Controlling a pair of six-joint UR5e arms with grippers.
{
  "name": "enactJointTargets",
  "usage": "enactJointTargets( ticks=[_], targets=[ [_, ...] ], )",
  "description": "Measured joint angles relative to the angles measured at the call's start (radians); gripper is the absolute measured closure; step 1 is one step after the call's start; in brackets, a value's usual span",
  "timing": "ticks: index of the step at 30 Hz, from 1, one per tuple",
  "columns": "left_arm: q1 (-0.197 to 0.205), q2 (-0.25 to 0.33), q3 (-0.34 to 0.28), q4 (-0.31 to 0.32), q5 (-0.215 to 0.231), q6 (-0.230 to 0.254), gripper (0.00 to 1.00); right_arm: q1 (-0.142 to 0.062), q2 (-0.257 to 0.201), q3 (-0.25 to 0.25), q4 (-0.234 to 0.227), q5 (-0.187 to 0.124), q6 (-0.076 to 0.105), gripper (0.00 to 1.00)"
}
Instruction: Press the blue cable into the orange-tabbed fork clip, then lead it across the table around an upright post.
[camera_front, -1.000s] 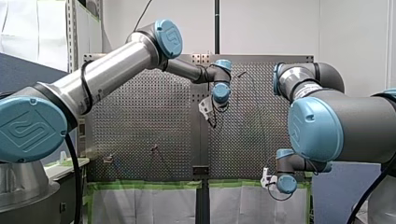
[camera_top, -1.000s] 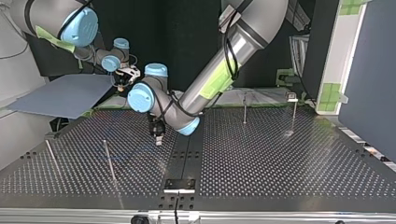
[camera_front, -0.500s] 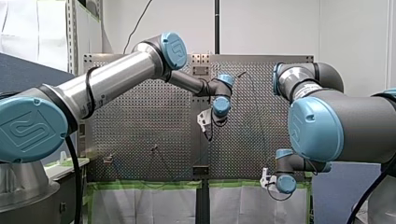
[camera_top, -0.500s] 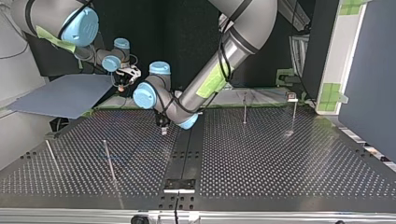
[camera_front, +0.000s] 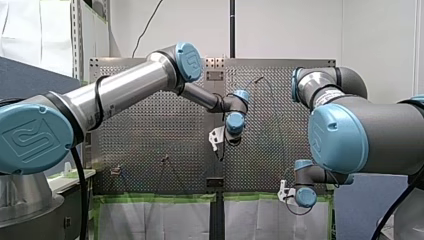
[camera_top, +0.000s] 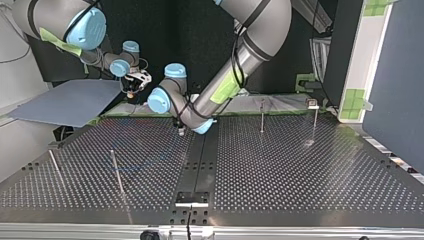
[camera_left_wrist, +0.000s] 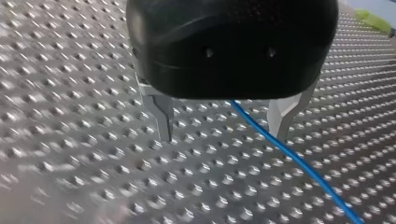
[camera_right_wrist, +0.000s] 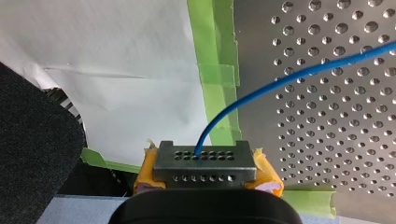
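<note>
The blue cable (camera_left_wrist: 299, 163) lies on the perforated table (camera_left_wrist: 70, 140) and passes between the metal fingers (camera_left_wrist: 161, 116) of my left gripper (camera_left_wrist: 223, 123), right at the tip of one finger. That black gripper is open and hovers low over the table's middle (camera_top: 180, 131) (camera_front: 218, 145). My right gripper (camera_right_wrist: 205, 163), with yellow pads, is shut on the blue cable (camera_right_wrist: 261, 88), which rises from its jaws. It hangs at the table's taped edge (camera_front: 285, 192) (camera_top: 132, 87). A small clip (camera_front: 116, 170) stands at the front view's lower left; its tab colour is unclear.
Thin upright posts stand at the top view's left (camera_top: 117, 172) (camera_top: 54, 167) and right (camera_top: 261, 117) (camera_top: 315, 120). Green tape (camera_right_wrist: 215, 70) and white sheeting edge the table near my right gripper. A blue-grey board (camera_top: 70, 102) lies beyond that edge.
My left gripper has slid over the table towards the taped edge, downward in the front view, staying open. My right arm has not moved.
</note>
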Motion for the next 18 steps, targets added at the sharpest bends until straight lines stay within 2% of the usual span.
enactJointTargets(
  ticks=[7, 11, 18],
  targets=[
    [0.021, -0.003, -0.069, 0.029, 0.008, -0.073, 0.0, 0.001, 0.0, 0.0, 0.0, 0.0, 0.0, 1.0],
    [0.044, -0.003, -0.116, 0.066, 0.007, -0.106, 0.0, 0.002, 0.0, 0.0, -0.001, 0.001, 0.0, 1.0],
    [0.094, -0.003, -0.186, 0.13, 0.013, -0.117, 0.0, 0.008, 0.0, 0.0, -0.001, 0.002, -0.003, 1.0]
  ],
)
